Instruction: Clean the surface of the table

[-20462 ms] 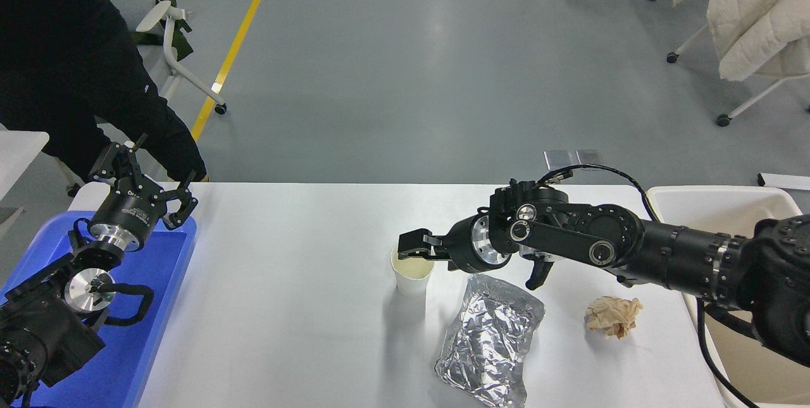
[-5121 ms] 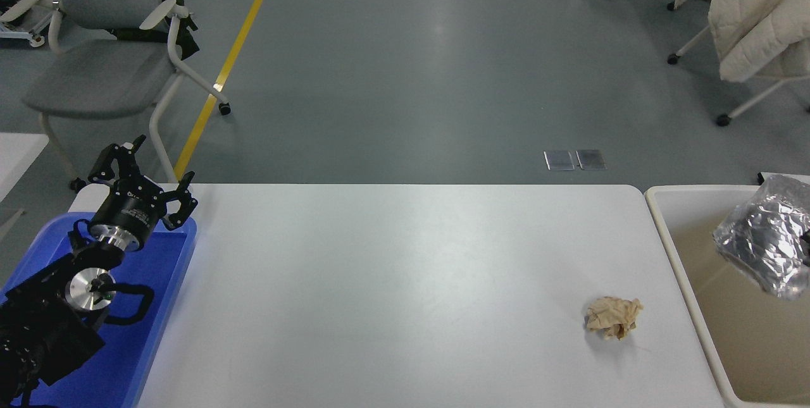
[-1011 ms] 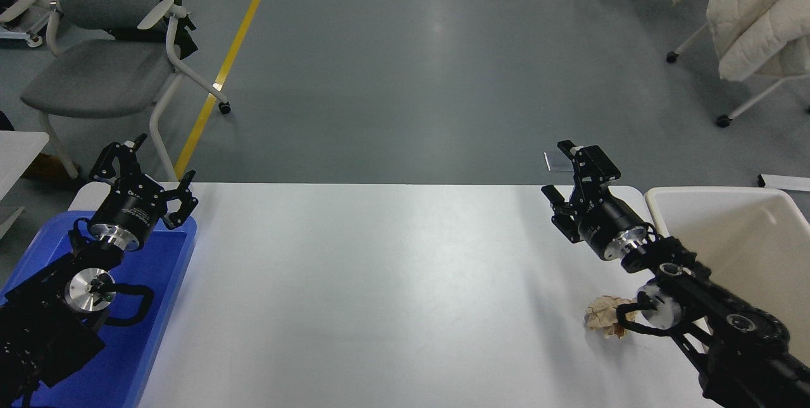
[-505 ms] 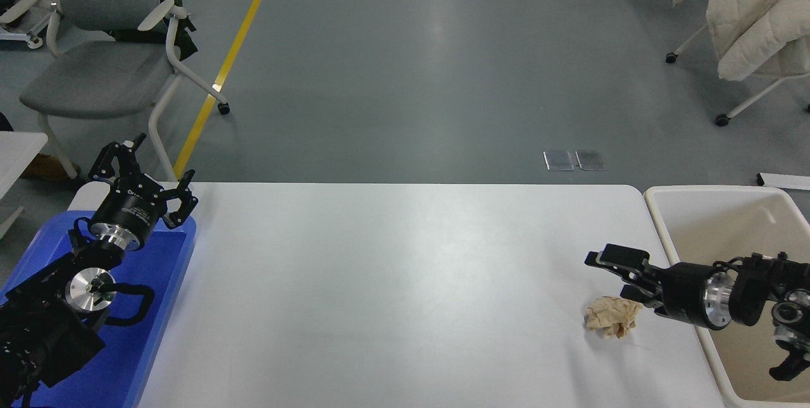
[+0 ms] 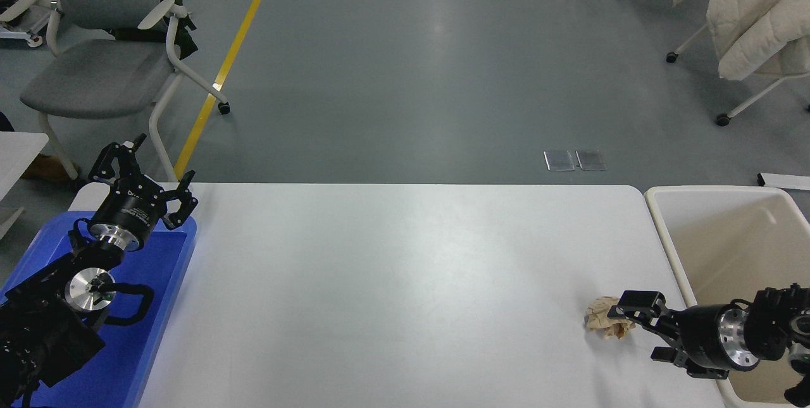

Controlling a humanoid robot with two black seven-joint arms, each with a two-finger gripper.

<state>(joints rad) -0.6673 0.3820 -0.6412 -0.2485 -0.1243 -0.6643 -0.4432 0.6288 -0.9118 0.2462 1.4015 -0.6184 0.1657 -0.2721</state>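
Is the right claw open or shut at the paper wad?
Open. The right claw has its fingers spread apart at the paper wad, which lies on the table; whether they touch it, cannot tell.

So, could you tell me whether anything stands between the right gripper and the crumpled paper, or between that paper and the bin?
Nothing visible does. The right gripper is already at the paper, jaws open on its right side. From there to the bin lies only bare table. The left gripper is parked far off, over the blue tray.
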